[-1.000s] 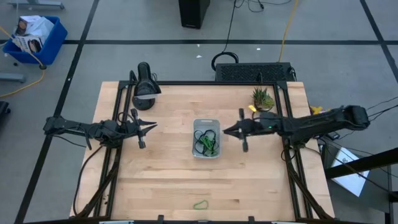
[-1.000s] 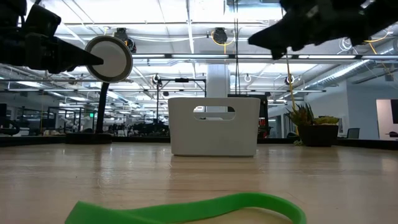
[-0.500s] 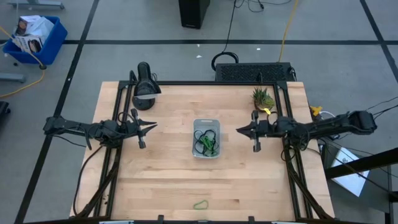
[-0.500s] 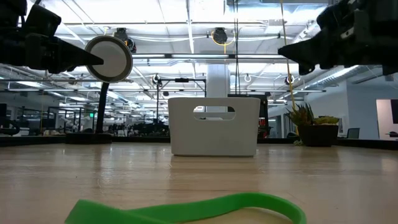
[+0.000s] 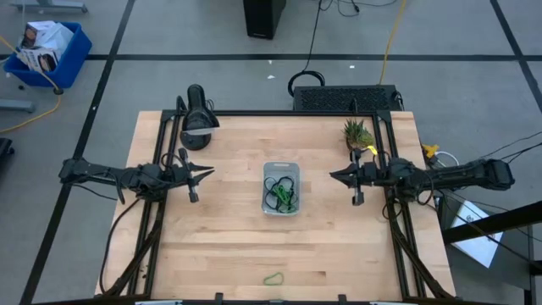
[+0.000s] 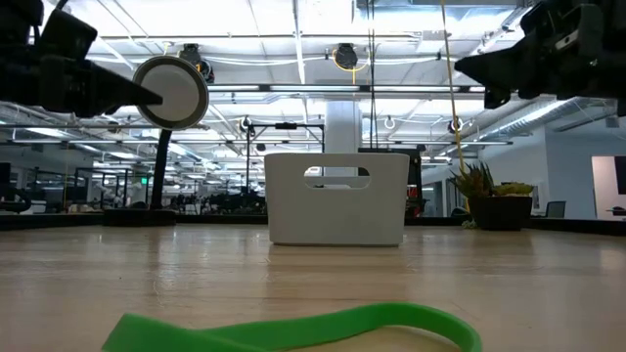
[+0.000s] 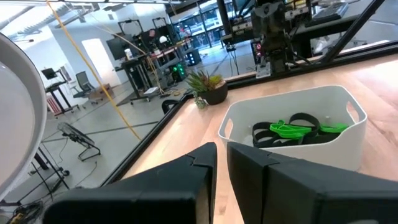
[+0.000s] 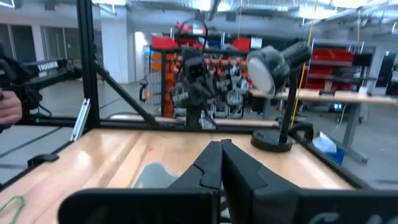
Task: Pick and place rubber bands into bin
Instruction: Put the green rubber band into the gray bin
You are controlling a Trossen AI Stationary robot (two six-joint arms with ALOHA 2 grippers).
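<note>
Nearest, loose band: a thin floppy light-green rubber loop [image 5: 273, 279] lies flat at the worktop's [image 5: 220, 246] near edge; probably light and limp, pinch one strand.
Bin: opaque whitish rectangular plastic bin [image 5: 280, 188], mid-worktop, holding dark and green bands [image 5: 280, 193].
Left tool [image 5: 206, 172]: left of bin, slightly open, empty.
Right tool [image 5: 335, 175]: right of bin, clenched, empty.

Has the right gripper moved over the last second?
Yes. In the high view the right gripper has pulled back from beside the bin toward the table's right edge, ending near the potted plant.
</note>
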